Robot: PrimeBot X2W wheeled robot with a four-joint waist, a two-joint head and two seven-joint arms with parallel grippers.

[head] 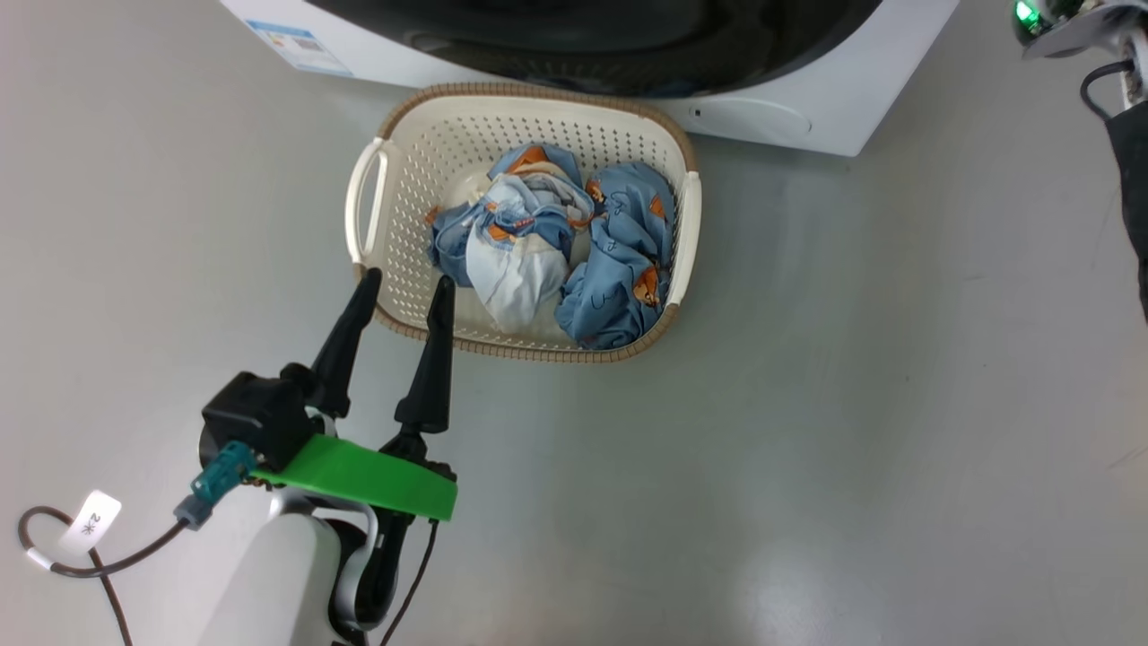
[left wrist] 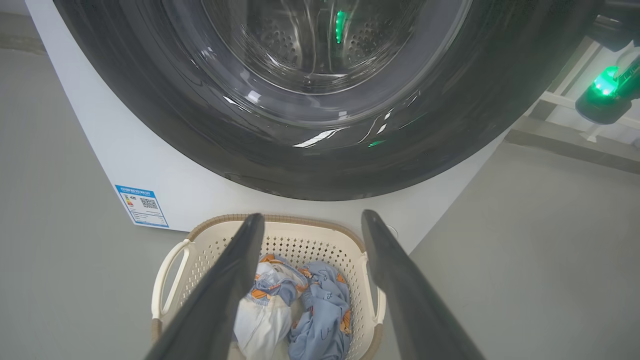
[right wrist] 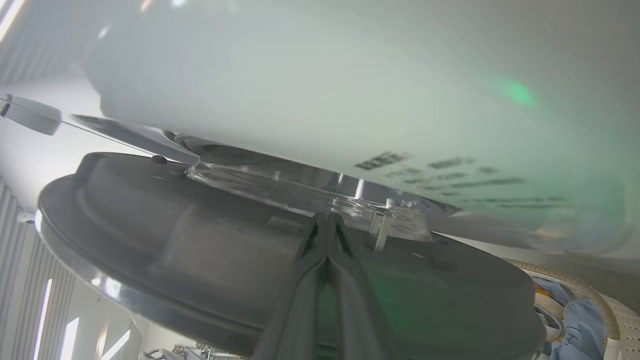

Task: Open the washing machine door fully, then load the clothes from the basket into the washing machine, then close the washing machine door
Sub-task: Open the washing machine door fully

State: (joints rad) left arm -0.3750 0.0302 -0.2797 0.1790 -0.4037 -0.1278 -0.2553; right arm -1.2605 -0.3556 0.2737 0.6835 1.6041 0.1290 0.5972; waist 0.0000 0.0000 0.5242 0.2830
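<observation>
The cream basket [head: 421,152] stands on the floor against the white washing machine [head: 807,108], holding crumpled light-blue and white clothes [head: 556,242]. My left gripper [head: 405,280] hovers open over the basket's near-left rim, nothing between its fingers. In the left wrist view the left gripper [left wrist: 312,216] points at the black-rimmed washing machine door [left wrist: 175,125], with the basket [left wrist: 300,245] and clothes [left wrist: 315,310] below. My right gripper [right wrist: 327,216] is shut, its tips against the door's grey inner face [right wrist: 150,240] by the glass bowl. The door stands ajar from the machine front [right wrist: 300,75].
Grey floor spreads left, right and in front of the basket. A blue label sticker [head: 296,45] marks the machine's lower left corner. Part of my right arm with a green light [head: 1067,27] shows at the top right. A tagged cable [head: 90,525] hangs by my left forearm.
</observation>
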